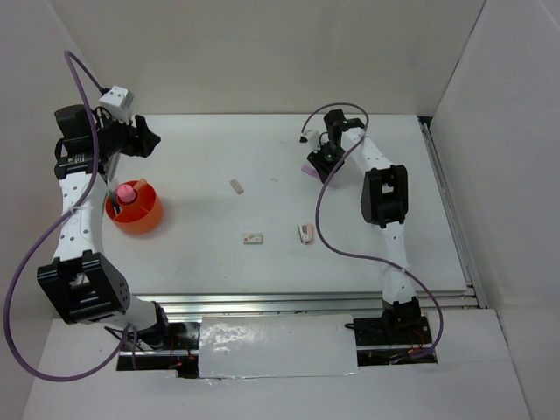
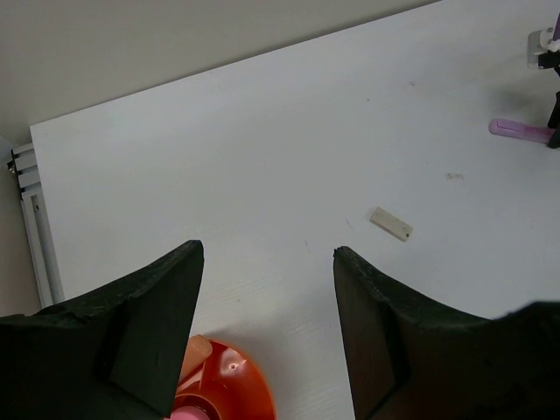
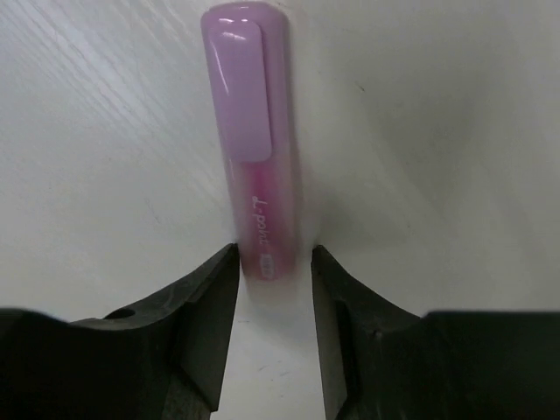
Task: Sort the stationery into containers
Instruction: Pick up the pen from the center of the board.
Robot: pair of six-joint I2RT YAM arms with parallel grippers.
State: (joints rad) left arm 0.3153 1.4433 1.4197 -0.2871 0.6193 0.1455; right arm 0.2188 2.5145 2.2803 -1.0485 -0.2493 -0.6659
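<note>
Lilac plastic, glossy and rigid: the lilac pen [image 3: 258, 157] lies flat on the table [image 1: 201, 157] at about 1 o'clock in the top view, well apart from the orange-red tub [image 1: 144, 219] at 9 o'clock.

Right gripper [image 3: 275, 289]: the jaws stand narrow on either side of the pen's near end, their tips at or just off its sides. We cannot tell whether they press on it. The pen rests on the table, not lifted.

Left gripper [image 2: 268, 249]: jaws wide, nothing between them, hovering at 12 o'clock of the tub. The tub holds 1 pink cylinder [image 1: 127, 192].

3 small white blocks [image 1: 236, 185] lie loose around the centre of the table, unsorted.

Handling, in our judgement:
- The pen is light and stiff, so a modest squeeze should carry it without damage.
- The barrel is round and smooth, so it may roll on the table or slip between the pads.
- The flat clip [image 3: 243, 92] on the cap faces up, and the sides offered to the jaws are curved.
- A hold at the very end leaves most of the length overhanging, so the pen may droop or swivel when raised. A hold nearer mid-barrel would balance it better.
</note>
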